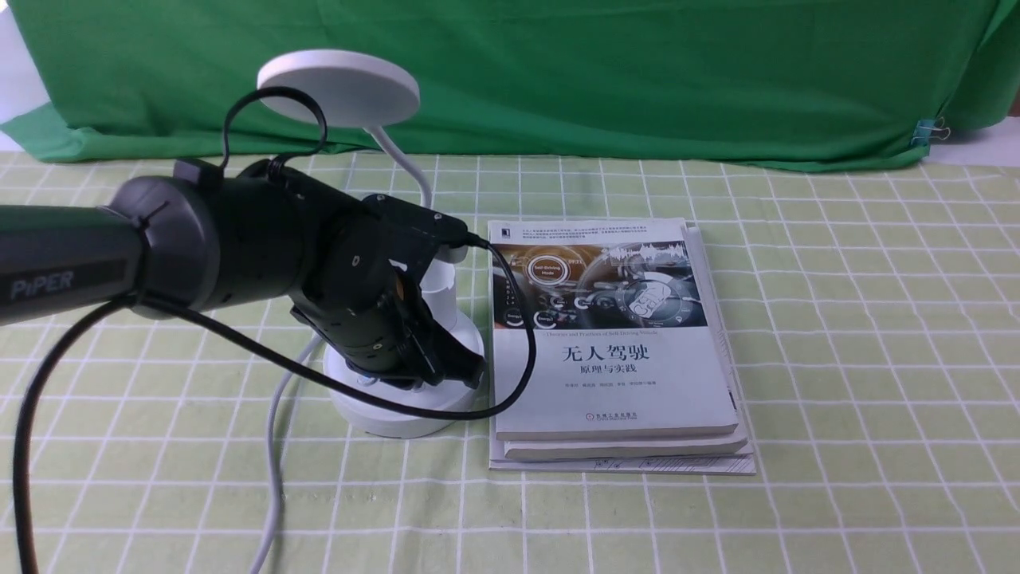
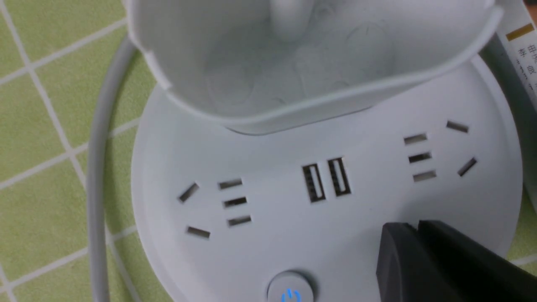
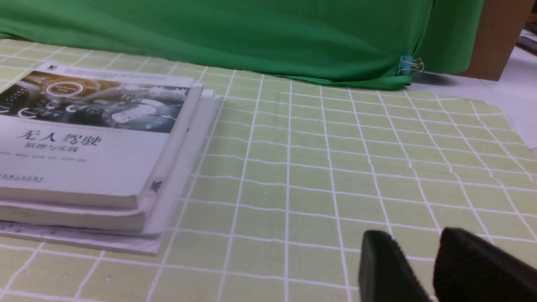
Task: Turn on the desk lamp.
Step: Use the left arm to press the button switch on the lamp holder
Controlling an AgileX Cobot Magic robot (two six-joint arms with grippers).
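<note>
The white desk lamp stands left of centre, with its flat disc head (image 1: 339, 84), bent gooseneck (image 1: 408, 163) and round base (image 1: 398, 414). My left gripper (image 1: 470, 373) is shut and empty, pointing down just over the base's front right part. In the left wrist view its closed tips (image 2: 413, 226) hover over the base (image 2: 260, 235), to one side of a round button with a blue power icon (image 2: 290, 292). The cup-like holder (image 2: 302, 63), two USB ports (image 2: 326, 180) and the sockets show. Only this one button shows. My right gripper (image 3: 419, 245) is slightly open and empty, low over the tablecloth.
A stack of books (image 1: 613, 351) lies right beside the lamp base, and shows in the right wrist view (image 3: 92, 138). The lamp's white cord (image 1: 275, 446) runs toward the front edge. My arm's black cable (image 1: 522, 343) loops over the books' left edge. Green cloth (image 1: 558, 72) hangs at the back.
</note>
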